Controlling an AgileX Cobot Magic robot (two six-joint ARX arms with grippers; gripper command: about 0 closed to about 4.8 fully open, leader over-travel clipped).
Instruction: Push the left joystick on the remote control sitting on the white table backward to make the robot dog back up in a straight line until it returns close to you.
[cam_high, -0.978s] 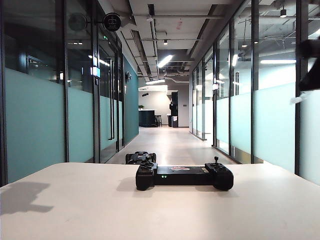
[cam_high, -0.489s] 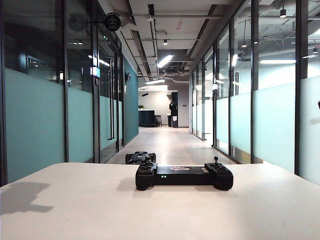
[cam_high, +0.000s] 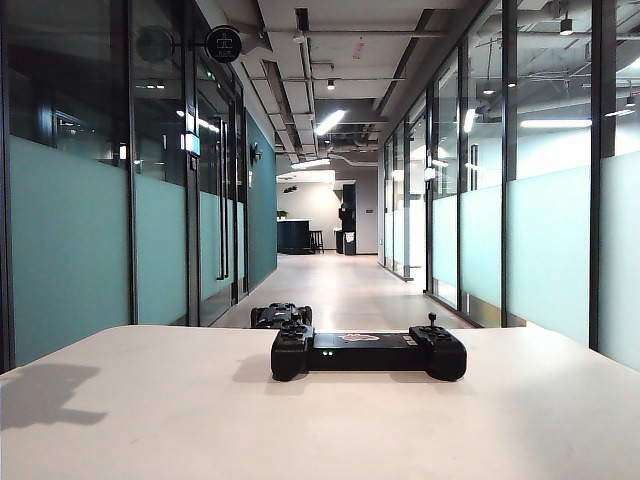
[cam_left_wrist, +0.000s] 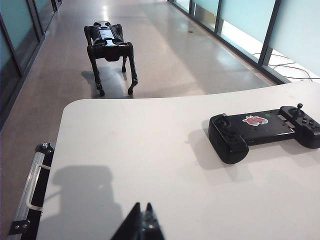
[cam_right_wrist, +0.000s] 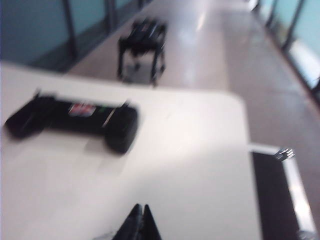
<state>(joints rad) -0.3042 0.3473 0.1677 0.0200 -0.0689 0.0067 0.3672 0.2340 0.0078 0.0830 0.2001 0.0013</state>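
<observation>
Right arm has pulled out of the exterior view: a second ago it showed dark at the right edge, now that edge is clear. Right wrist view is motion-blurred, so the arm reads as still retreating. Right gripper (cam_right_wrist: 139, 220) has its fingertips pressed together, holding nothing, hanging over bare desk well short of the remote control (cam_right_wrist: 75, 120). Left gripper (cam_left_wrist: 142, 225) also shows tips together and empty, over the near part of the desk, well apart from the remote control (cam_left_wrist: 265, 131).

Remote control (cam_high: 368, 352) sits flat on the white desk (cam_high: 150, 420) near its far edge, green lights on, nothing touching it. Left joystick (cam_high: 291, 327) is a tiny stub on the left end, untouched; cannot tell if it is deflected. Robot dog (cam_left_wrist: 109, 47) stands on the corridor floor just beyond the far edge of the desk; in the exterior view only the robot dog (cam_high: 281, 315) top peeks over the desk behind the remote.

Judgement: dog already close, right arm backing off, so the push looks done and this is the wrap-up.

Desk: plain matte white, rounded edge, arm shadow at left. Room: long corridor, frosted glass walls both sides, glossy floor, ceiling strip lights
</observation>
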